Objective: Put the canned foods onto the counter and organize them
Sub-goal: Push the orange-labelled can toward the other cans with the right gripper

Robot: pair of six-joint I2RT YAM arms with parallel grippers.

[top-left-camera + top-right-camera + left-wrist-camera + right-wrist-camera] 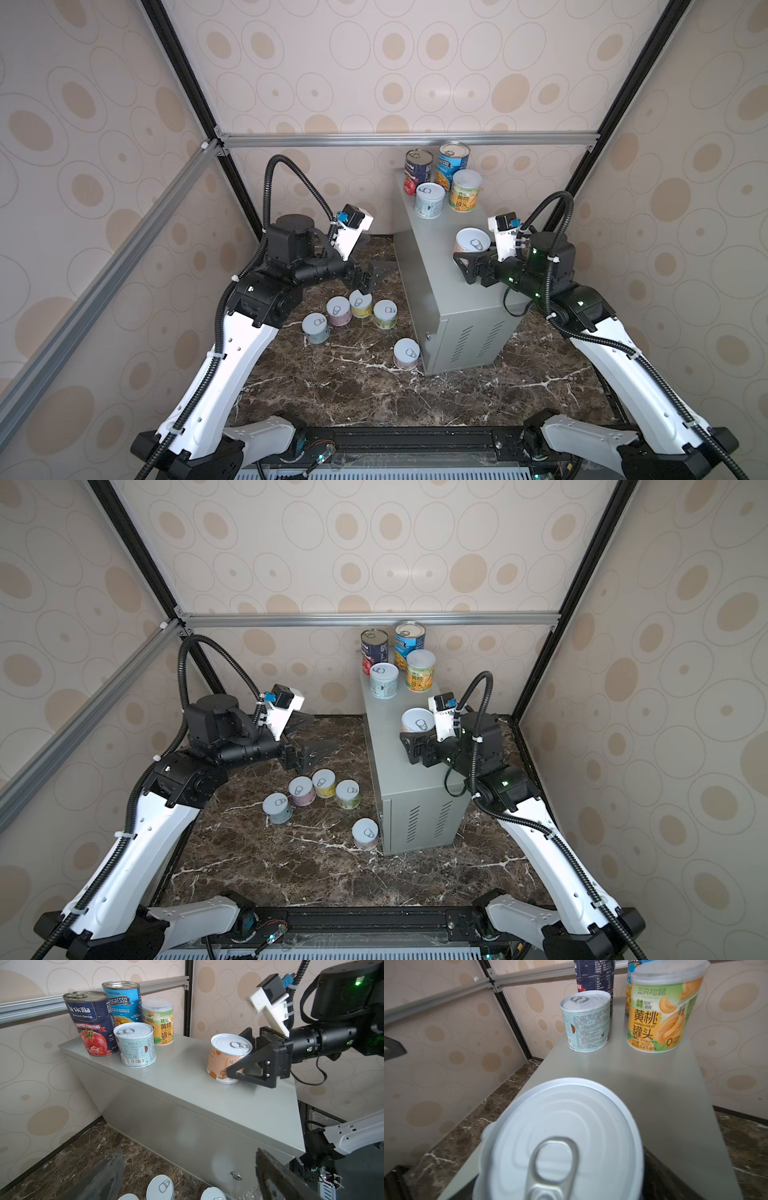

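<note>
Grey sheet metal forms the tabletop [440, 274]; in both top views an orange can [471, 242] stands on it near the right edge, between the jaws of the right pincer [473, 257]. Whether they clamp it I cannot tell. Meanwhile the left pincer [376, 275] hangs released, empty, above a yellow-labelled can [360, 305] on the marble floor [332, 386]. From the left wrist, the orange can [223, 1057] is upright: white pull-tab lid [224, 1041], peach label, one black finger [269, 1068] across its side. From the right wrist its lid [562, 1122] fills the foreground, blurred.
</note>
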